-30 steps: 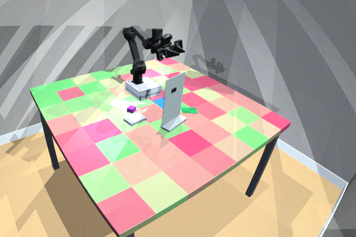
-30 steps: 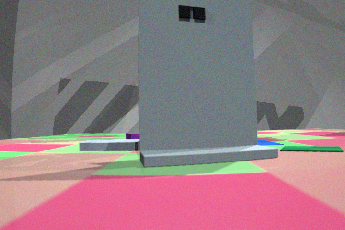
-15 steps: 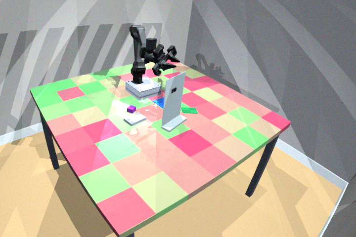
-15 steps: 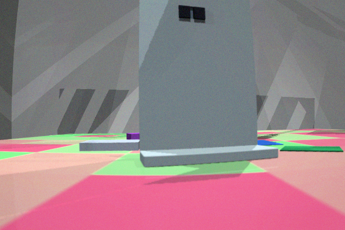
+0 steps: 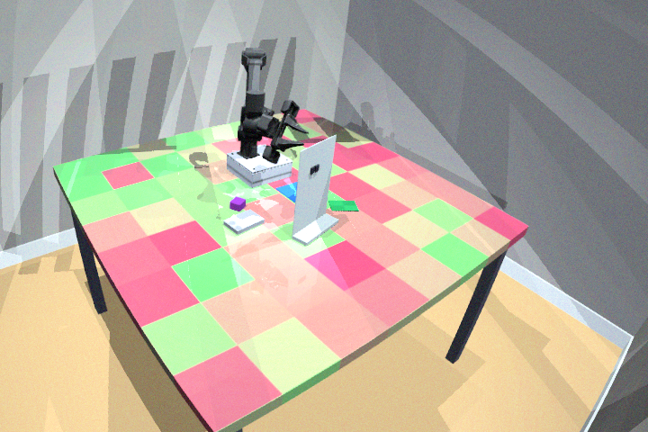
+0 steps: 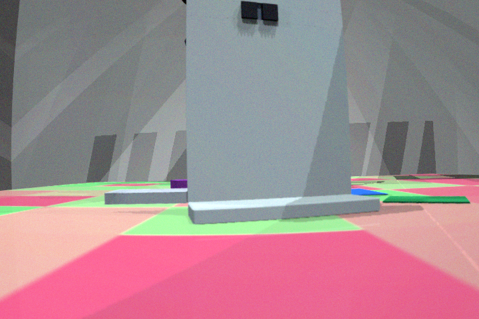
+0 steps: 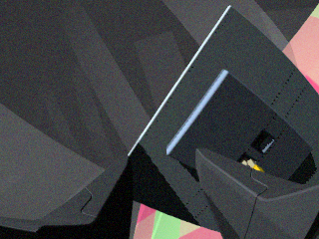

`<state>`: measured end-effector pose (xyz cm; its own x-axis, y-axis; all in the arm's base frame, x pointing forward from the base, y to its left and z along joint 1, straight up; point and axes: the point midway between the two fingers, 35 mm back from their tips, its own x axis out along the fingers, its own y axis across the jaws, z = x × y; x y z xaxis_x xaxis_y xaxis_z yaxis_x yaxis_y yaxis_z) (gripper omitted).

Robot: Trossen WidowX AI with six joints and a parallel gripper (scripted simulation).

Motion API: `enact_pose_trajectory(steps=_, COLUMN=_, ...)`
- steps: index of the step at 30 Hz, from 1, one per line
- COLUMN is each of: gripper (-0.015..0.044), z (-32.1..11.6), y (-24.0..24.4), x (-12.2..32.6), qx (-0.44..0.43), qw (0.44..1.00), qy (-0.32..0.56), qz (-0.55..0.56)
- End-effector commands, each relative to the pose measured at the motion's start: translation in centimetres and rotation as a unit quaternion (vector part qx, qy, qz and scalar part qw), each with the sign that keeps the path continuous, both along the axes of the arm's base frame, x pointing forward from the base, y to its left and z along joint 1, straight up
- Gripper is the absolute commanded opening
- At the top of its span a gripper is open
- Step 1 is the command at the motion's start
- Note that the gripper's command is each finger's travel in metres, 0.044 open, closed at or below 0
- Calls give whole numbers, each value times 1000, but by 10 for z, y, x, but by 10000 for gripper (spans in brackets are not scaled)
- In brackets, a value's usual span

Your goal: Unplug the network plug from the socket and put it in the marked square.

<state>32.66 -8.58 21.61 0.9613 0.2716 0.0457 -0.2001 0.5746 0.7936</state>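
The upright panel [image 5: 311, 198] [image 6: 263, 112] [image 7: 234, 50] stands on a flat foot, its socket side towards the arm. In the wrist view a raised dark housing [image 7: 219, 119] on it holds a dark socket opening [image 7: 264, 141]. Beside that, a small cream and yellow piece [image 7: 258, 168] shows just past the right finger; I cannot tell whether it is the plug. The tab is not clear. My gripper [image 5: 305, 138] [image 7: 163, 160] is partly open with nothing between its fingers, on the arm's side near the panel's upper part. A blue patch [image 5: 286, 191] [image 6: 366, 192] lies behind the panel; it may be the marked square.
A green flat patch [image 5: 343, 205] [image 6: 426, 199] lies right of the panel. A white slab [image 5: 243, 221] [image 6: 146, 197] and a purple cube [image 5: 238, 203] [image 6: 178, 183] lie to its left. Two dark blocks [image 6: 249, 10] [image 6: 269, 12] stick out of the panel's side facing the fixed cameras.
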Motion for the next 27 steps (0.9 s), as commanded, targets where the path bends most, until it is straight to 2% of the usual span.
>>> enact_pose_trajectory(steps=1, gripper=156, z=-18, y=-9, x=-12, qx=58, qw=998, qy=24, qz=19)
enact_pose_trajectory(steps=20, gripper=156, z=-76, y=-29, x=-79, qx=278, qw=949, qy=124, qz=84)
enact_pose_trajectory(steps=27, gripper=156, z=-77, y=-29, x=-82, qx=285, qw=946, qy=128, qz=86)
